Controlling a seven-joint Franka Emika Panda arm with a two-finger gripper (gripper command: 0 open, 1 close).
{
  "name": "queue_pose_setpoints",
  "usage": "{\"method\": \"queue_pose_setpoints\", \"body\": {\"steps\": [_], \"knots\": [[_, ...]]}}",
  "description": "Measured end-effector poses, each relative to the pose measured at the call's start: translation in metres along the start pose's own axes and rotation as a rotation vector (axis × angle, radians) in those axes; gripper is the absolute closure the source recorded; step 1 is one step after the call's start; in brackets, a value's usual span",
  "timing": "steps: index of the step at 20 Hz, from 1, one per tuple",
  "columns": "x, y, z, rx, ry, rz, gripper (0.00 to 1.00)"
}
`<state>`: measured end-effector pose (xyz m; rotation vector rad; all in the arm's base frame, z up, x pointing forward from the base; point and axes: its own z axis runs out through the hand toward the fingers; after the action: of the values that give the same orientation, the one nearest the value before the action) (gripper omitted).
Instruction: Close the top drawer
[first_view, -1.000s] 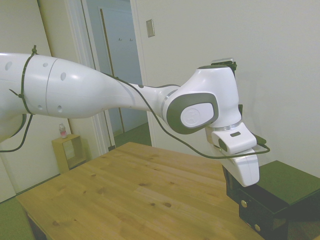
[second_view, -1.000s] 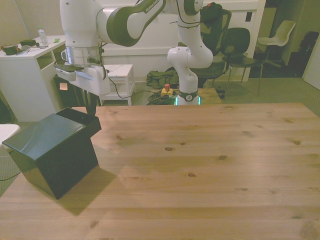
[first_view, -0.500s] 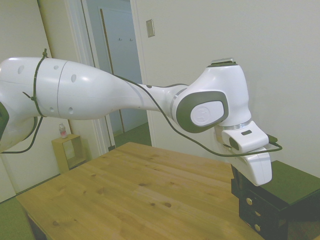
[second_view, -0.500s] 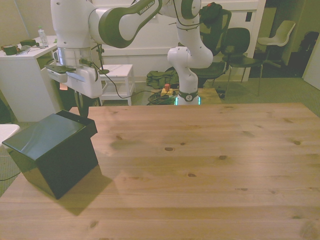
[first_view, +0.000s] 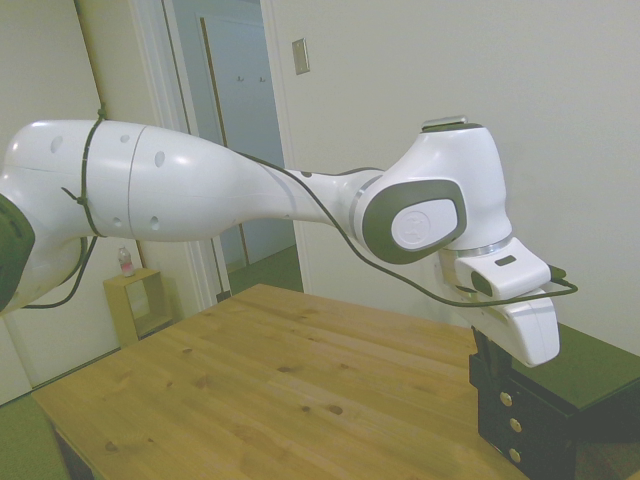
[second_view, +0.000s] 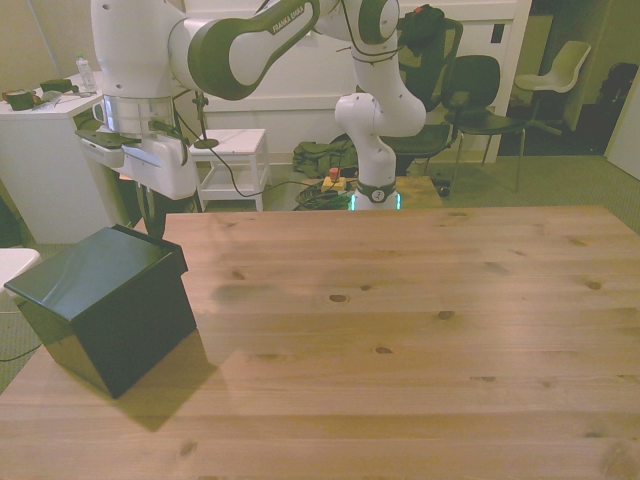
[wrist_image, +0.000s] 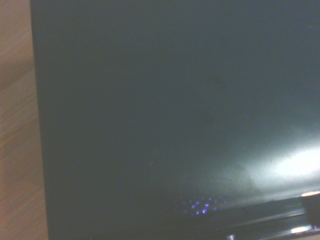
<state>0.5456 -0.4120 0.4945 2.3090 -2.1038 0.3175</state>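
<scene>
Small black three-drawer box (first_view: 560, 400) at the side view's 4 o'clock corner of the wooden bench (first_view: 270, 390); in the front view at 8 o'clock, near the front view's left edge (second_view: 105, 305). Top drawer (first_view: 500, 385) uppermost in the box, front almost level with the two lower drawers, only a slight lip showing in the front view (second_view: 172, 252); small brass knob (first_view: 505, 398) facing the arm. Hand (first_view: 482, 350) directly against the drawer's front at its upper edge, hanging from the white wrist. Fingers dark against the black box, so impossible to tell whether released or clenched. Wrist view filled mostly by the box's dark, glossy top (wrist_image: 175, 115), with a strip of bench wood (wrist_image: 17, 125) alongside.
</scene>
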Motion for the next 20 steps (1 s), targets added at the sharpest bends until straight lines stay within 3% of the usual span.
{"method": "queue_pose_setpoints", "body": {"steps": [20], "knots": [[0.0104, -0.0089, 0.0027, -0.007, 0.045, -0.044, 1.00]]}}
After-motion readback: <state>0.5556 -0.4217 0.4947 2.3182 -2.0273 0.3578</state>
